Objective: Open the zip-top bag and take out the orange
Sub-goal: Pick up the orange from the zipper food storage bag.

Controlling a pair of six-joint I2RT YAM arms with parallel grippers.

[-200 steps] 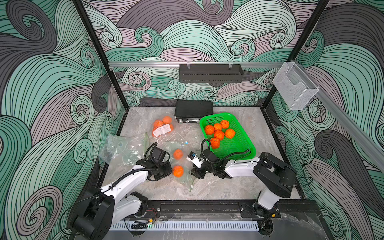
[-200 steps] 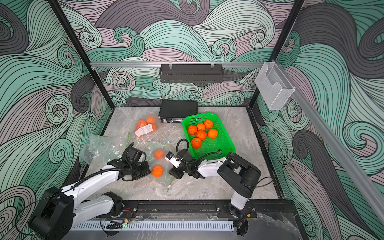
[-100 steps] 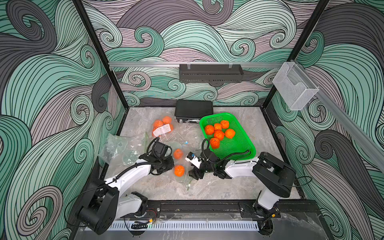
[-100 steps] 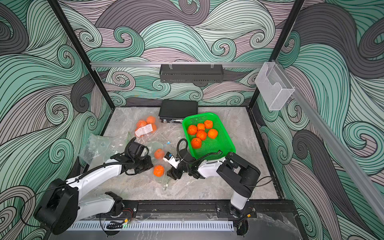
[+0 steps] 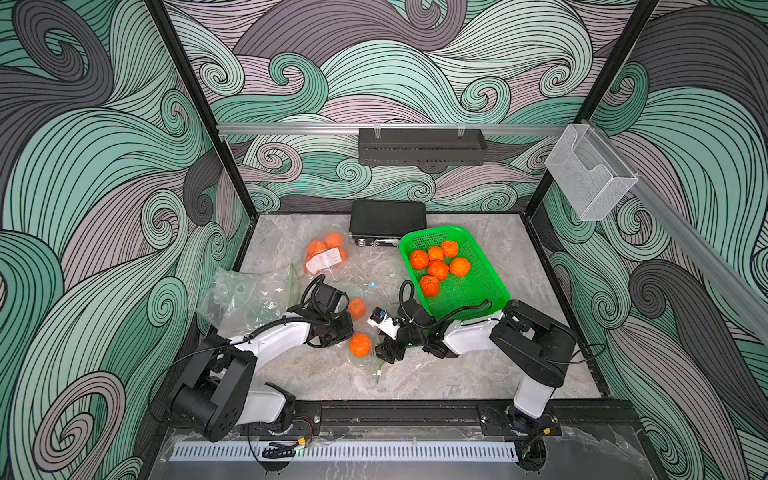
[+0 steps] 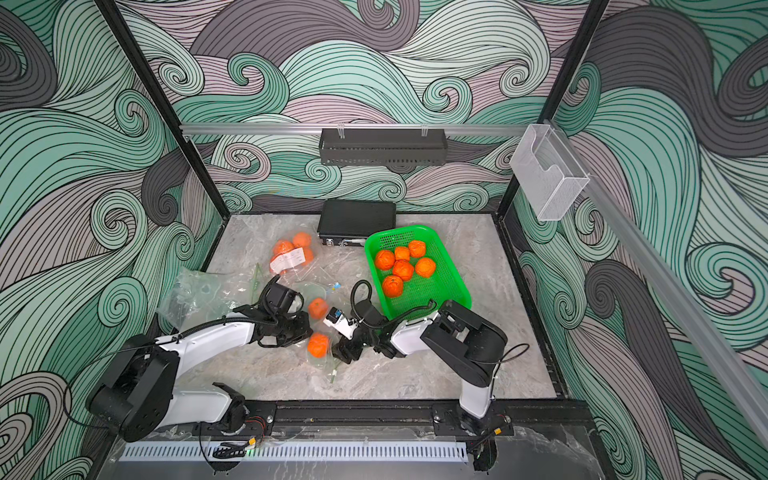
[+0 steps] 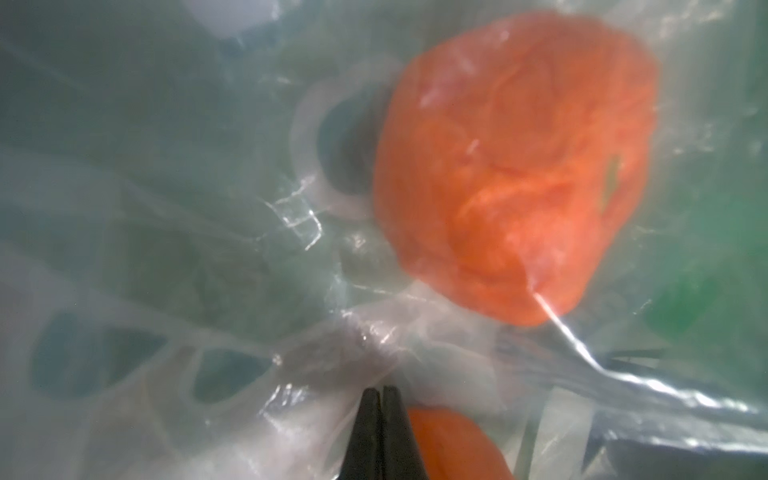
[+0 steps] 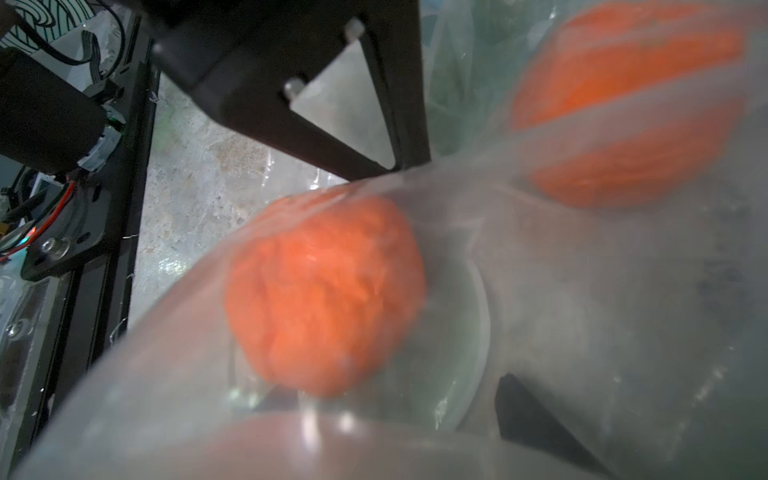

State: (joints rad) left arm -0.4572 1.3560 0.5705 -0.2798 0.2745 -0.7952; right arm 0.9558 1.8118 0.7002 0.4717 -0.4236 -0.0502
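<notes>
Two oranges (image 5: 360,345) lie inside the zip-top bag (image 7: 232,257) mid-table, between the arms. Pinched tight on its film is the left gripper (image 7: 382,392); the right gripper (image 5: 384,354) crowds the bag, spread partly open. Opening's underway, I'd say; next, it needs the opposite lip.

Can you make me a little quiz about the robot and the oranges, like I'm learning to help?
1. Count: how many oranges lie in the green basket?
2. True or false: the left gripper has its jaws wide open.
3. Pick one. The orange nearest the right gripper is: A) inside the clear zip-top bag, B) in the green basket, C) lifted high in the air.
Key: 1. Six. 2. False: the jaws are shut, pinching the bag's plastic. 3. A.
</notes>
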